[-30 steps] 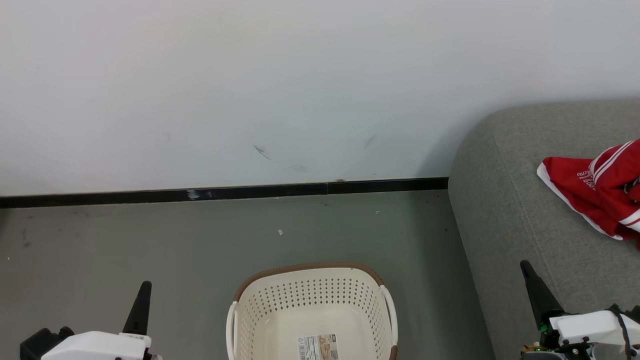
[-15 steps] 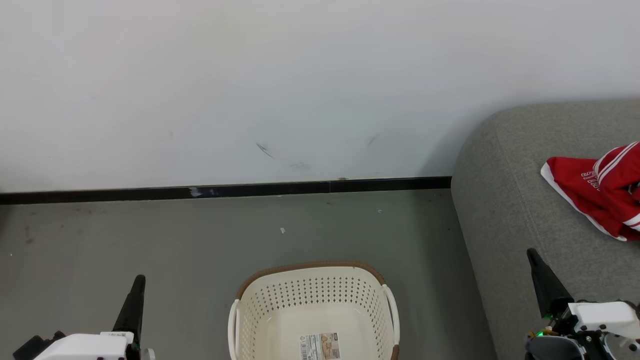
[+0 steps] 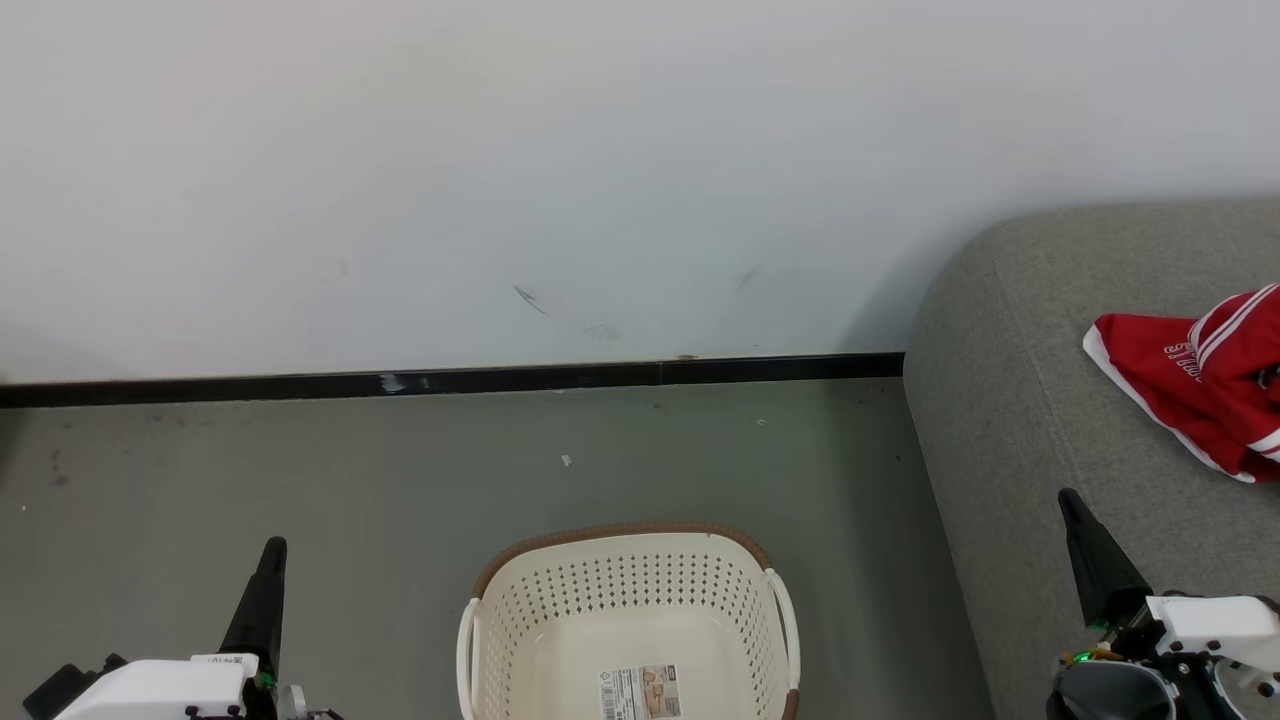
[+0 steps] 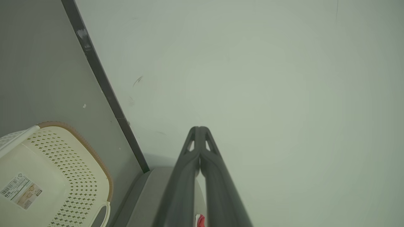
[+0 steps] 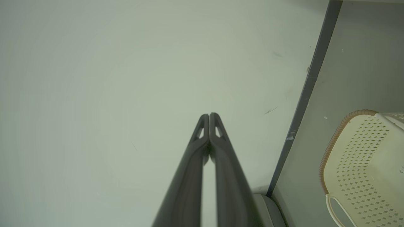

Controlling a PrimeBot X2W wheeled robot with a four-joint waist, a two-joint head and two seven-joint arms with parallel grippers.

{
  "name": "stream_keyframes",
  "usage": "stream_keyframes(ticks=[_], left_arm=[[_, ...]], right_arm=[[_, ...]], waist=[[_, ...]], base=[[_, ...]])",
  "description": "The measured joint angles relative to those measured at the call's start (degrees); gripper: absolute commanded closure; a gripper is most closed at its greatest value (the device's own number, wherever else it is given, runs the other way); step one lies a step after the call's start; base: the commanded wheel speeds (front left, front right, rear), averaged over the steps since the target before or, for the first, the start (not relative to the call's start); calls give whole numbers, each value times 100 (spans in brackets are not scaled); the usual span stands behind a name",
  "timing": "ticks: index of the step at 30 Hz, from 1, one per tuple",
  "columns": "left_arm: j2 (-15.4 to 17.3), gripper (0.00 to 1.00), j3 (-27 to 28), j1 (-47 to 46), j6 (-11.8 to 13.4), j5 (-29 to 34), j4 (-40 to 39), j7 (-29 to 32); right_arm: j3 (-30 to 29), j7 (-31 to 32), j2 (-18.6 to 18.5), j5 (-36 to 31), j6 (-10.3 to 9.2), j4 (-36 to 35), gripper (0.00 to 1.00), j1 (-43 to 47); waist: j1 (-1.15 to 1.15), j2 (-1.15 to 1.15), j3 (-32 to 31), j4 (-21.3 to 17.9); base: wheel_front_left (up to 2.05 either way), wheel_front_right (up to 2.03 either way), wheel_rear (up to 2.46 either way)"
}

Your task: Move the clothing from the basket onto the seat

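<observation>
Both the left gripper (image 3: 270, 556) and right gripper (image 3: 1072, 505) are pressed together holding nothing, and they've only drifted up a touch. The basket (image 3: 620, 530) between them is empty bar a sticker (image 3: 640, 692). Further back, the red clothing (image 3: 1190, 390) hasn't budged on the seat (image 3: 1010, 400), so I reckon it's basically done.

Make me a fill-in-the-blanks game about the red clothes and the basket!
1. The clothing lying on the grey seat is coloured ____.
2. The basket, with no clothing showing inside, has a rim coloured ____.
3. The fingers of the left gripper and the right gripper are not open but ____.
Missing words: red; brown; shut.
</observation>
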Motion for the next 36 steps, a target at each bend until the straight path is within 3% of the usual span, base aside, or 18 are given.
stream_keyframes(ticks=[36], left_arm=[[-1,100,15,-8,-9,0,51,0]], right_arm=[[1,-1,-5,0,0,20,100,-1]], waist=[[-1,0,-1,-1]], base=[[0,0,0]])
